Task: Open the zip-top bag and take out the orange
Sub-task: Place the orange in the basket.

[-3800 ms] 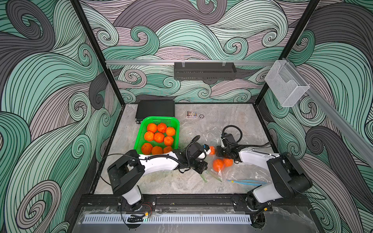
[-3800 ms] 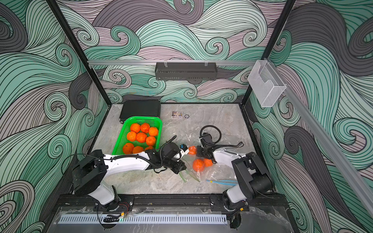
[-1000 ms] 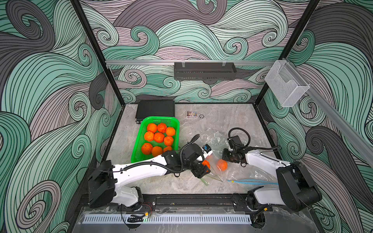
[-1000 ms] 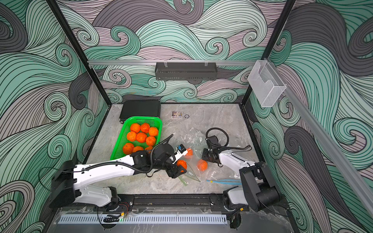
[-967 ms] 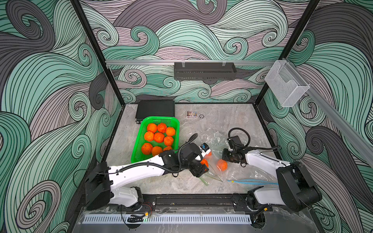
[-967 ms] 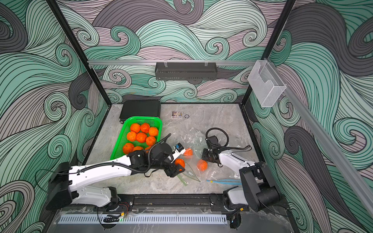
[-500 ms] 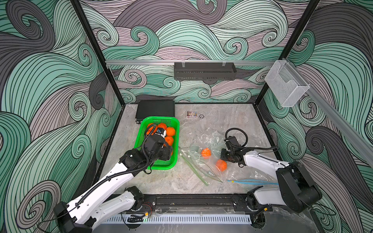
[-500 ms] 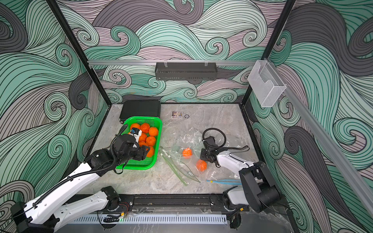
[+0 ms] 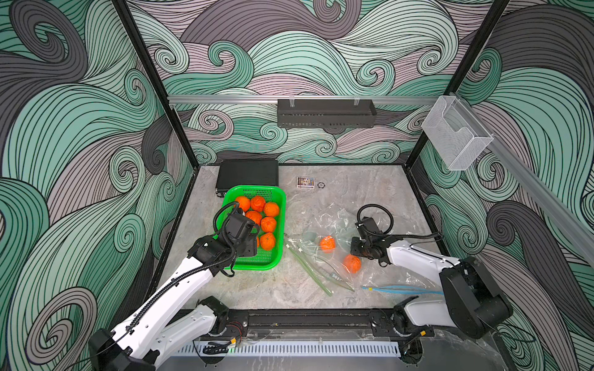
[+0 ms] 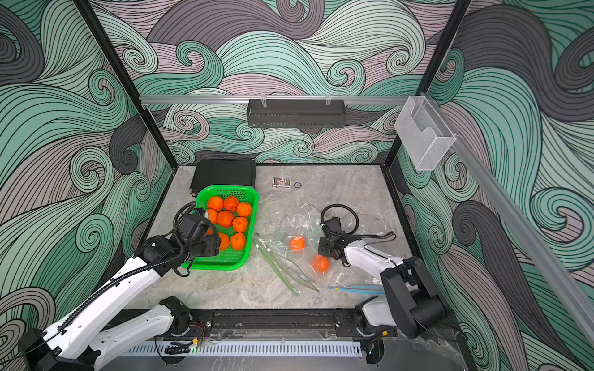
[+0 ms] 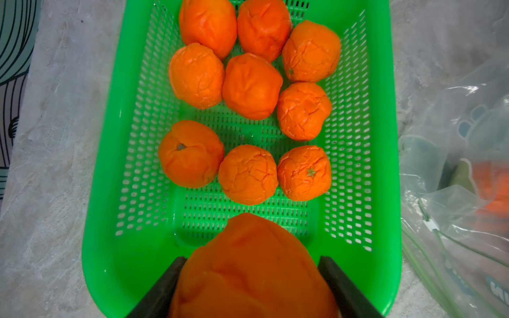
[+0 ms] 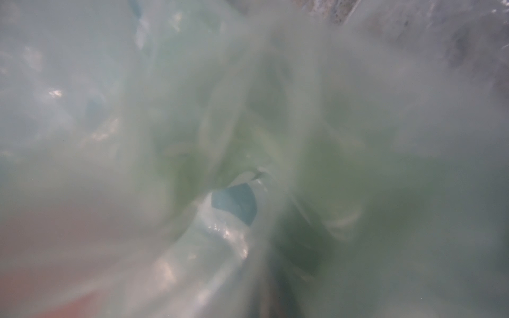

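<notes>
Marbled worktop (image 9: pixel 353 192), wave-papered walls. We see the left tool (image 11: pixel 250 260) pinching an orange (image 11: pixel 253 275) over the near end of the green basket (image 9: pixel 276 260). Extraction looks done, so we judge lowering and letting go comes next. The right tool (image 9: pixel 355 247), pressed together, apparently grips the open zip-top bag (image 9: pixel 334 225).

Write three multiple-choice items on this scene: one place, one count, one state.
1. The left gripper is: A over the green basket; B over the black box; C at the back wall.
2. Oranges at the clear bag: A one; B two; C four.
3. The left gripper is: A open, empty; B shut on an orange; C shut on the bag.
Key: 1 A, the left wrist view shows the basket below it. 2 B, both top views show two there. 3 B, its fingers clamp the orange's sides.
</notes>
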Robot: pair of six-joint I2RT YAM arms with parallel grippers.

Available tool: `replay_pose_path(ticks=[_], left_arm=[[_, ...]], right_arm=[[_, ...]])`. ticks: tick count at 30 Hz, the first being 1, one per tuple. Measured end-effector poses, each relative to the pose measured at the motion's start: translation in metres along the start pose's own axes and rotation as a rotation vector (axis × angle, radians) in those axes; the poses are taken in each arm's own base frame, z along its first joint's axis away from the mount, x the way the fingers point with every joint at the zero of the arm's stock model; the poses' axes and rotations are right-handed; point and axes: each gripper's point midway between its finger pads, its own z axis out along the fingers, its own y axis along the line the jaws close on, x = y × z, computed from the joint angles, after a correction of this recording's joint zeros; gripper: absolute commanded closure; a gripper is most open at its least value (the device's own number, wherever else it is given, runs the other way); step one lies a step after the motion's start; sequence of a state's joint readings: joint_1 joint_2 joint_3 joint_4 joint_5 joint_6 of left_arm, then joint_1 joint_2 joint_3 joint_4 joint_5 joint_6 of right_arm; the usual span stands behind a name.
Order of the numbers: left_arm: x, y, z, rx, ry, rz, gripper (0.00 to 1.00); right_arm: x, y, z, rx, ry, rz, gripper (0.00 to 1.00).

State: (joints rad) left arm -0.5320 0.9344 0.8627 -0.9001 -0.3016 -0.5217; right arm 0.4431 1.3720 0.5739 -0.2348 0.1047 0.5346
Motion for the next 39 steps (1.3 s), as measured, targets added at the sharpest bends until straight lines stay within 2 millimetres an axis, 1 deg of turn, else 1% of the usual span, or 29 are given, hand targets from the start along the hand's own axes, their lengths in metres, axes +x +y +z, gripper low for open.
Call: replay_pose_path(ticks=[5,7,12,14,18,23,29,35,39], left_arm=[[0.002,0.005,0.008,-0.034,0.030,-0.018,0.53],[0.003,0.010,0.010,-0.057,0.040,-0.041,0.50],[0.011,0.020,0.017,-0.124,0.081,-0.101,0.48],[0.016,0.023,0.021,-0.140,0.088,-0.129,0.47],[0.035,0.035,0.032,-0.202,0.116,-0.175,0.47],[0.034,0.043,0.033,-0.241,0.087,-0.224,0.44],[0.034,0.050,0.040,-0.276,0.075,-0.258,0.43],[0.044,0.061,0.062,-0.333,0.101,-0.295,0.37],[0.049,0.069,0.072,-0.364,0.127,-0.306,0.32]], right_arm=[[0.000,0.000,0.000,0.000,0.000,-0.002,0.87],[0.000,0.000,0.000,0.001,0.000,-0.002,0.87],[0.000,0.000,0.000,0.000,0.000,-0.003,0.87],[0.000,0.000,0.000,0.000,0.000,-0.003,0.87],[0.000,0.000,0.000,0.001,0.000,-0.003,0.87],[0.001,0.002,0.000,-0.002,0.000,-0.008,0.87],[0.001,0.002,0.000,-0.002,0.000,-0.009,0.87],[0.001,0.002,0.000,-0.003,0.001,-0.011,0.87],[0.001,0.003,0.000,-0.003,0.000,-0.012,0.87]])
